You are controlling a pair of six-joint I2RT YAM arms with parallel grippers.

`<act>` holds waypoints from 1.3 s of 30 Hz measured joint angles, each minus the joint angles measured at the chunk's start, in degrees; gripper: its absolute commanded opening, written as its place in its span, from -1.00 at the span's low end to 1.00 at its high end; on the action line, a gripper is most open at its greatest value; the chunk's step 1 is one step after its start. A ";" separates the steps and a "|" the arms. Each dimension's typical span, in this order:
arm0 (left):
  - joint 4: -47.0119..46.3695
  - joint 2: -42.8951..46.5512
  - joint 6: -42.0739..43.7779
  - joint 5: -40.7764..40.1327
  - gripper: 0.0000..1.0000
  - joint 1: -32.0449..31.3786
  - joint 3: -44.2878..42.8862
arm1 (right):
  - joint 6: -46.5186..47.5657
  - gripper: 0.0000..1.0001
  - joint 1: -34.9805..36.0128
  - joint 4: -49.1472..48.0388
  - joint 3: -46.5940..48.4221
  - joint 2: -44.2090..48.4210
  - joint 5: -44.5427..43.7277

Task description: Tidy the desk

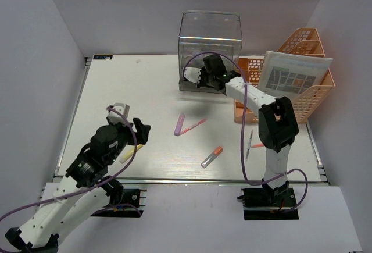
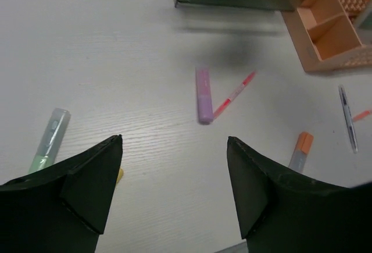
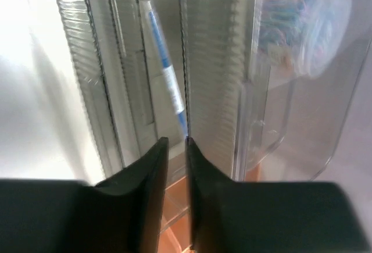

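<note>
The back left part of the desk (image 1: 133, 84) is bare, so a hand can move about there. In the middle lie a purple marker (image 1: 179, 124) and a pink pen (image 1: 195, 125), close together. An orange-capped marker (image 1: 212, 156) lies nearer the front, with bare gaps between. The right arm (image 1: 278, 125) reaches across to the clear box (image 1: 210, 32) and blocks its front. The orange rack (image 1: 302, 38) fills the back right corner. A green marker (image 2: 49, 139) lies near the wide-open left gripper (image 2: 174, 141).
</note>
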State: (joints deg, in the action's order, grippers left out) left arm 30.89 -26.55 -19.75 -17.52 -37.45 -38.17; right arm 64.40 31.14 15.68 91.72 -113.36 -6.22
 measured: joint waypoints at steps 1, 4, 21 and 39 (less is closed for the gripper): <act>-0.74 -1.16 0.42 1.64 0.33 0.00 0.24 | -1.29 -0.93 0.00 0.76 0.00 0.66 0.35; -4.17 -8.26 1.84 7.52 -0.12 -0.07 0.24 | -8.41 -1.00 -0.26 4.04 0.07 4.66 3.56; -9.99 -63.71 17.03 24.96 0.26 -3.78 -25.70 | -49.72 0.01 -16.83 8.24 -36.20 42.99 30.73; -4.11 -89.94 25.99 22.93 0.17 -8.68 -44.50 | -52.48 -0.53 -28.83 7.93 -43.39 55.43 43.71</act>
State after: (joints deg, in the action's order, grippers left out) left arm 26.79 -116.49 6.24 5.41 -46.13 -82.67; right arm 11.92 2.31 23.62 48.34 -57.93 37.50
